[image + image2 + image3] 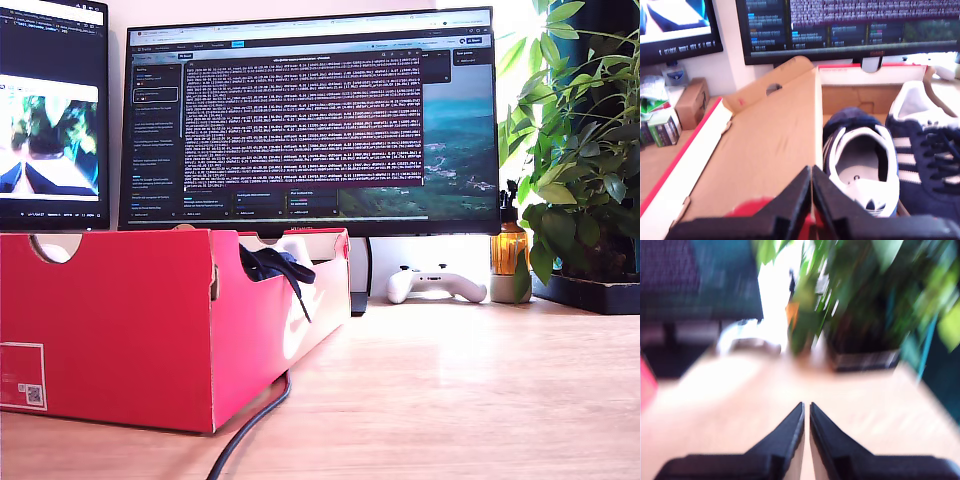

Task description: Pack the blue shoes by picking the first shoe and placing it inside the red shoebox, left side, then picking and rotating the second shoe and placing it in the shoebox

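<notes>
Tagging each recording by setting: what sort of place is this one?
Probably a home or office desk: a wooden desk top with a large monitor showing log text, a white game controller, and a potted plant.

The whole picture is smeared with blur. My second hand (806,412) hangs over the pale wooden desk (875,405), its two dark fingers (785,440) drawn together with only a thin slit between them and nothing gripped. Beyond the fingertips, at the far edge of the desk, lies a white game controller (747,342), too blurred for detail. Behind it stands a dark monitor (700,280). Beside the controller there is an orange bottle (792,312), then a leafy green plant (865,285) in a dark planter (865,359). A sliver of red (646,382) shows at the frame's edge; what it is cannot be told.
</notes>
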Tool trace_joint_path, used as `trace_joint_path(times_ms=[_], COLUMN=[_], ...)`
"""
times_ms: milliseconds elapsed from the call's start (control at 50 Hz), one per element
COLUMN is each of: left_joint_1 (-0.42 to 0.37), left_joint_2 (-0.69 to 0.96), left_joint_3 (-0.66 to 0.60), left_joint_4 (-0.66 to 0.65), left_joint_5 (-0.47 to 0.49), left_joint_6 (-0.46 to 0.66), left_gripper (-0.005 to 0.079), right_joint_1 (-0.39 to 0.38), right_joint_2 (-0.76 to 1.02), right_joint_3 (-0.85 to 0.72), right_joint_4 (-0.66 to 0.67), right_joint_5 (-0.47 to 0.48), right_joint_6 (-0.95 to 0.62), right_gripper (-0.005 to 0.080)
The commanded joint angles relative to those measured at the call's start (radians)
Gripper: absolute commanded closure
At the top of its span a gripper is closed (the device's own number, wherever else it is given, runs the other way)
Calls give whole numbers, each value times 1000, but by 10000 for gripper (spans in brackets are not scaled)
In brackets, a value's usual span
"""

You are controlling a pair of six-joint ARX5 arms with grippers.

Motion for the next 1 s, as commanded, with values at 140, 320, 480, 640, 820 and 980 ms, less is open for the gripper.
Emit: trace_joint_path(times_ms=[140, 320, 480, 640, 820, 980], left_joint_1=[-2, -2, -2, -2, 0, 0], left_joint_2=[-126, -224, -289, -290, -290, -290], left_joint_3=[-89, -132, -156, -164, -169, -169], left_joint_4=[-8, -76, -125, -126, -125, -124], left_joint_5=[0, -5, -9, -15, -15, -26], left_joint_6=[-2, -2, -2, -3, -3, -2], left_gripper=[761, 761, 761, 761, 761, 761], right_joint_1=[18, 18, 16, 7, -24, -45], right_joint_2=[-16, -16, -16, -36, -114, -210], right_joint_3=[-41, -70, -88, -113, -121, -126], right_joint_4=[27, 25, 3, -4, -61, -139], right_joint_5=[0, 0, 3, 11, 16, 12], right_joint_6=[-66, -74, -108, -100, -84, -64], right_gripper=[753, 753, 753, 753, 753, 753])
